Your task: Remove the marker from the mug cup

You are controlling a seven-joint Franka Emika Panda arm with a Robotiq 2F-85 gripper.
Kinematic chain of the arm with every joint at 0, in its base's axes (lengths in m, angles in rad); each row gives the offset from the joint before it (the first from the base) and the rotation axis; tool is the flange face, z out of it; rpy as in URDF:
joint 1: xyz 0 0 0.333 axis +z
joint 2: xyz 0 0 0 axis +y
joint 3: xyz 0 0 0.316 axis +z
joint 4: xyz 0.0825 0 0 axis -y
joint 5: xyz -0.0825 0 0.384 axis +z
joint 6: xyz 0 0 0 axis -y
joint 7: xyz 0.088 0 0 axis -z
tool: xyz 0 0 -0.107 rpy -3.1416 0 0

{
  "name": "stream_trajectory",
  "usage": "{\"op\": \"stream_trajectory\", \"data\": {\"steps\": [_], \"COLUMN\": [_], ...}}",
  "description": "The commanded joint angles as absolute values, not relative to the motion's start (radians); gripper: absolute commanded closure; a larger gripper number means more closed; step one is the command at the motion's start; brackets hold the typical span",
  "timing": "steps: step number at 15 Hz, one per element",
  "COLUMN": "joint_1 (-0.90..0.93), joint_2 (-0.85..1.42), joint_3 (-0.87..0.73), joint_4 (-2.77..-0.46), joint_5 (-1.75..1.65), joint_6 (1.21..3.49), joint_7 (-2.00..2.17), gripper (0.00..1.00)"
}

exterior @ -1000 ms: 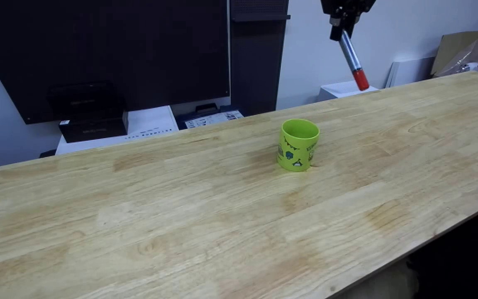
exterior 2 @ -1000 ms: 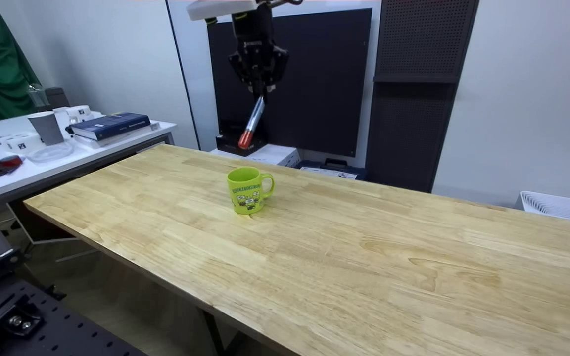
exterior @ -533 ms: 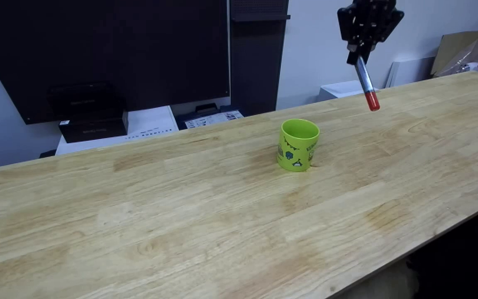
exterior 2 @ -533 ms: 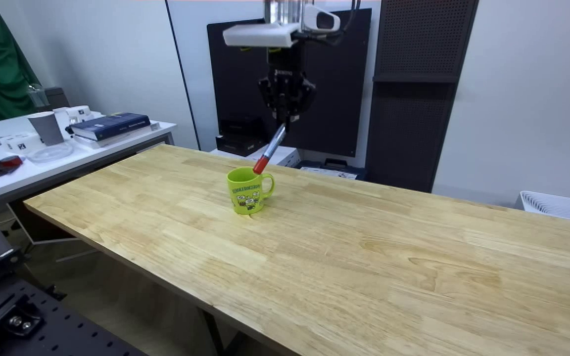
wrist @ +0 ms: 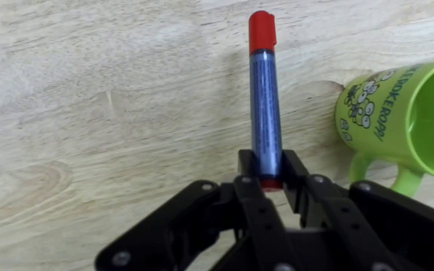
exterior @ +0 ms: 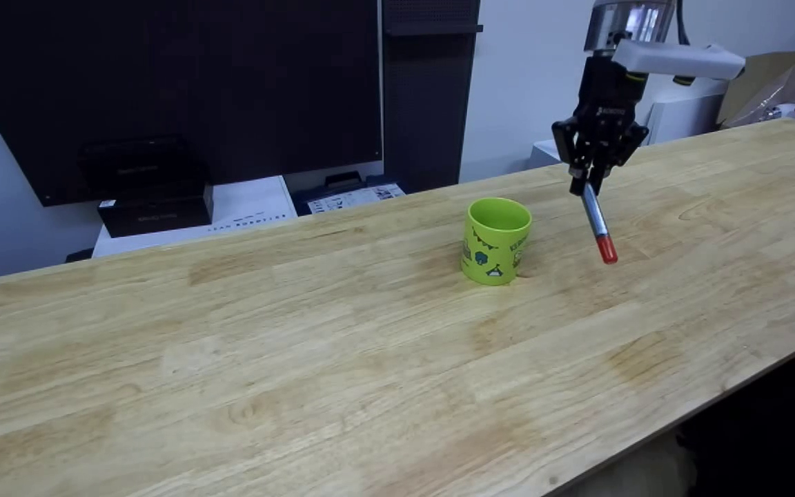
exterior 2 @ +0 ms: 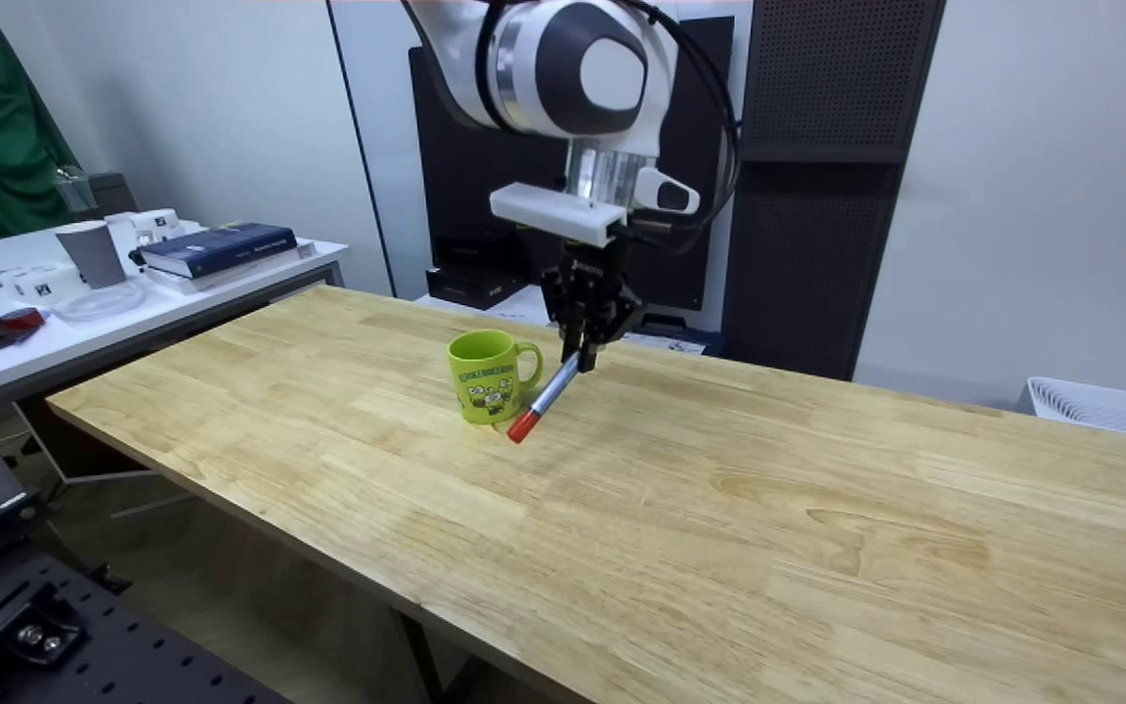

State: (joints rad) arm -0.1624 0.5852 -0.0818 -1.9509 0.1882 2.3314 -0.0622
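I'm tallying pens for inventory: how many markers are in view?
1: the marker, held tilted in the gripper, outside the mug cup. The mug cup's inside shows only partly, so another may be hidden.

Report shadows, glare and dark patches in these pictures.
Wrist view: pale sheen along the marker, a soft shadow to its left, fingers almost black; in an exterior view, the black board reads as a nearly flat dark patch; in an exterior view, bright streaks on the metal collar of the arm.
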Motion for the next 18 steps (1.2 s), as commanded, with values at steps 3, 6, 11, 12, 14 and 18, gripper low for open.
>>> {"op": "stream_trajectory", "data": {"steps": [3,6,11,12,14,18], "joint_1": [-0.207,-0.22,-0.228,-0.228,-0.224,-0.2], "joint_2": [0.695,0.734,0.786,0.793,0.8,0.757], "joint_3": [-0.064,-0.061,-0.058,-0.058,-0.06,-0.061], "joint_4": [-1.842,-1.815,-1.775,-1.766,-1.756,-1.782], "joint_5": [0.206,0.208,0.207,0.207,0.202,0.181], "joint_6": [2.29,2.292,2.283,2.276,2.269,2.308], "joint_7": [-0.058,-0.059,-0.054,-0.051,-0.049,-0.052], "gripper": [0.94,0.94,0.94,0.94,0.52,0.25]}}
